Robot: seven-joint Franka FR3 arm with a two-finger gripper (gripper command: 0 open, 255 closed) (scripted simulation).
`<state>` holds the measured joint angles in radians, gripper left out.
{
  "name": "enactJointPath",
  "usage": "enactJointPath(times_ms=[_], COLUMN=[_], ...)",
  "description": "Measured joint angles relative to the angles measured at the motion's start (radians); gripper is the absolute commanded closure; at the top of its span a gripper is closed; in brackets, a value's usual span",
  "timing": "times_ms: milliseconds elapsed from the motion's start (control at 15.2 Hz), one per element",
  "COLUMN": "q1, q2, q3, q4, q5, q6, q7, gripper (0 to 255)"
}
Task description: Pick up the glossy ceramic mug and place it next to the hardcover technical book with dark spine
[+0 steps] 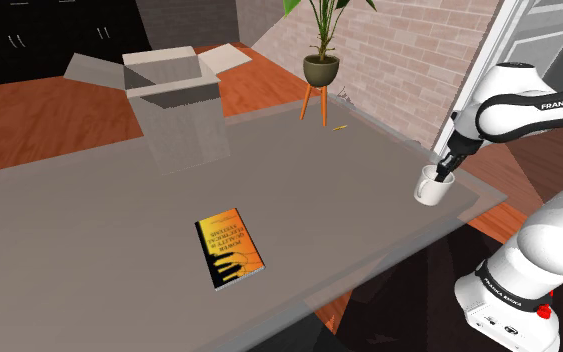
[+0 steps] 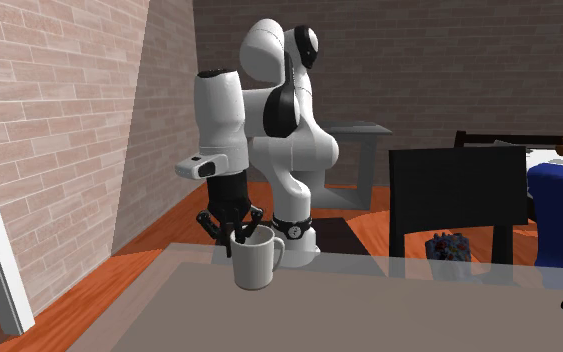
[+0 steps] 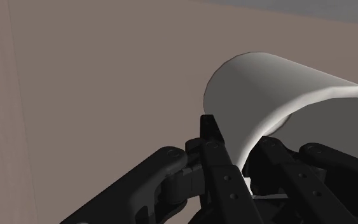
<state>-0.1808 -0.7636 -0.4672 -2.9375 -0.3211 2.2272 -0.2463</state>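
A white glossy mug stands upright near the grey table's edge at the shoulder view's right, closest to the arm's stand. My black gripper comes down from above, shut on the mug's rim. In the second exterior view the gripper pinches the rim of the mug on the side away from the handle. The wrist view shows one finger outside the wall of the mug, the other finger inside. An orange and black book lies flat on the table, far from the mug.
An open cardboard box stands at the table's back. A potted plant on a stand is behind the table. A dark chair sits at the table's side in the second exterior view, with a brick wall beside the arm.
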Motion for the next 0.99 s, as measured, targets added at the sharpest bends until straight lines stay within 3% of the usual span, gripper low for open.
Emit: enactJointPath(times_ms=[990], q1=[0.014], q2=[-0.105], q3=[0.062], q4=[0.124], q5=[0.052], q6=[-0.225], q7=[0.006], gripper=[255])
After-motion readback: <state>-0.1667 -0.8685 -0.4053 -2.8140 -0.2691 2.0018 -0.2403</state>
